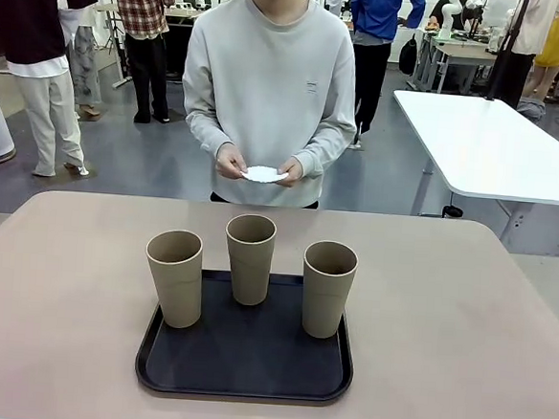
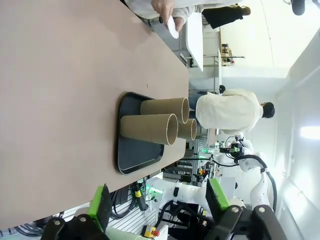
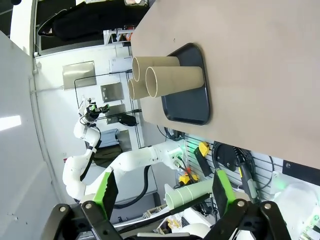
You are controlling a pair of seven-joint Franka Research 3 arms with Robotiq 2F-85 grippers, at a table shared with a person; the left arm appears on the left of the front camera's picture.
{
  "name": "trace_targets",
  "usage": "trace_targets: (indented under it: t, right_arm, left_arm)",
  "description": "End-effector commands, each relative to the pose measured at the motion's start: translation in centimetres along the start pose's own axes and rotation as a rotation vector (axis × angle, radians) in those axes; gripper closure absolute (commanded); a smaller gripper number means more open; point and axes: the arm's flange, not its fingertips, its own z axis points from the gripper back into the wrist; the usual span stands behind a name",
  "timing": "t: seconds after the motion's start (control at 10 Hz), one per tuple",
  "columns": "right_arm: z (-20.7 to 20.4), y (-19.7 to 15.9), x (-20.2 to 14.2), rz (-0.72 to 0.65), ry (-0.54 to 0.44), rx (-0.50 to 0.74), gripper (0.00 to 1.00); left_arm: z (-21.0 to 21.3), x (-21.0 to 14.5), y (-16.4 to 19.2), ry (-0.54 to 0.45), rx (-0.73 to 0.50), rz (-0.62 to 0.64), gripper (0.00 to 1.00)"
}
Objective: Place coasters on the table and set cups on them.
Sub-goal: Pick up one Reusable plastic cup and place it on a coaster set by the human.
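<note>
Two grippers, both spread wide and holding nothing. My left gripper [image 2: 159,197] has its green pads [image 2: 100,200] far apart with only air between them, and my right gripper [image 3: 165,190] stands just as wide. Each of them is well apart from the tray [image 1: 250,361] and touches nothing.

Out from there, I see the black tray lying flat by the near edge of the table [image 1: 63,281], about midway between its left and right corners. Three cups stand upright inside it, mouths up, none touching another. The left cup [image 1: 174,277] is by the tray's left edge, the middle cup [image 1: 249,257] is at its far edge, and the right cup [image 1: 328,288] is by its right edge.

Beyond the table's far edge a person in a grey sweatshirt stands facing me, holding the coasters [image 1: 264,174] in both hands [image 1: 231,161] at waist height, off the table. I cannot tell how many are in the stack. No coaster lies on the table, and no cup is out of the tray.
</note>
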Motion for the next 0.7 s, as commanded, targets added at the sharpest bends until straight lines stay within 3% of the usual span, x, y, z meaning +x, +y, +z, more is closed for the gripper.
trace_targets:
  t: [0.0,0.6]
  right_arm:
    - [0.01,-0.08,0.30,0.009,-0.005,0.009,0.00]
    - [0.01,-0.08,0.30,0.009,-0.005,0.009,0.00]
  left_arm:
    - [-0.02,-0.05,0.01,-0.004,-0.015,-0.001,0.00]
    - [-0.02,-0.05,0.01,-0.004,-0.015,-0.001,0.00]
